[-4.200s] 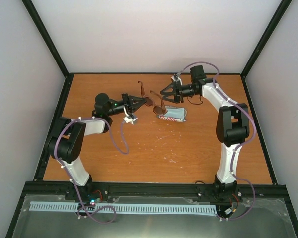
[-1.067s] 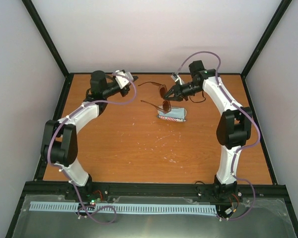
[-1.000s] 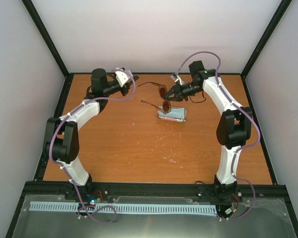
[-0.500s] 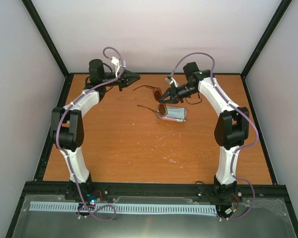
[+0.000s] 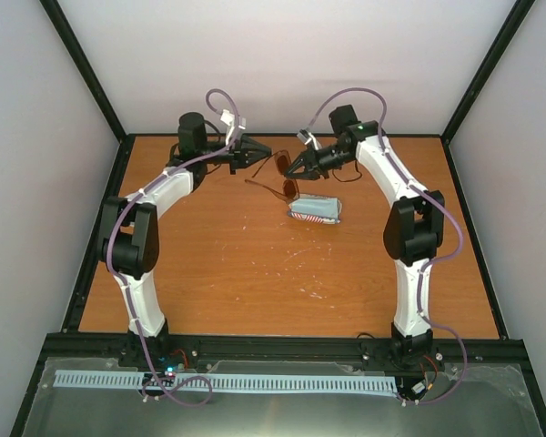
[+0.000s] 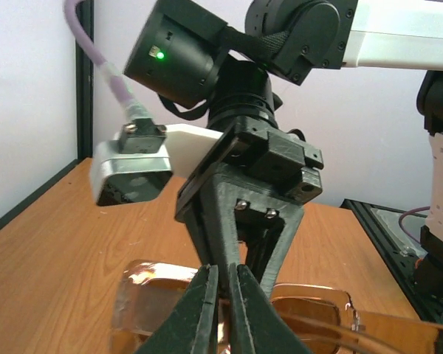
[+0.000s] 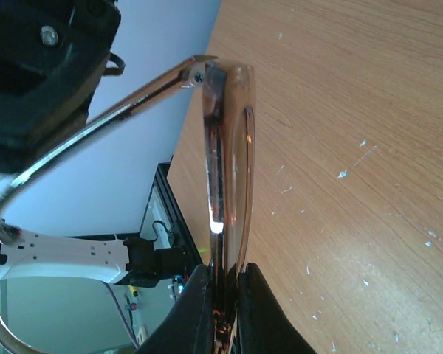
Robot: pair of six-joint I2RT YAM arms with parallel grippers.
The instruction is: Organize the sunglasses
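Observation:
The sunglasses [image 5: 289,187], thin reddish-brown frame with tinted lenses, hang above the back middle of the table with both temple arms spread. My right gripper [image 5: 295,169] is shut on the frame near the bridge; in the right wrist view the lens [image 7: 232,147] runs edge-on up from its tips [image 7: 225,287]. My left gripper [image 5: 255,155] sits near the hinge end of the upper temple arm. Its jaws [image 6: 223,284] stand almost together, with the lenses [image 6: 151,302] behind them. No part of the glasses shows clearly between them. The right gripper's fingers [image 6: 214,221] come down from above.
An oval flag-patterned case [image 5: 298,215] lies on the table just right of the glasses, a light blue cloth [image 5: 320,208] on top of it. The black frame rail [image 5: 282,136] and the white back wall stand close behind both grippers.
The left arm moved a little toward the back and turned its wrist, reaching the sunglasses' temple arm. The right gripper carried the sunglasses a little left and toward the back.

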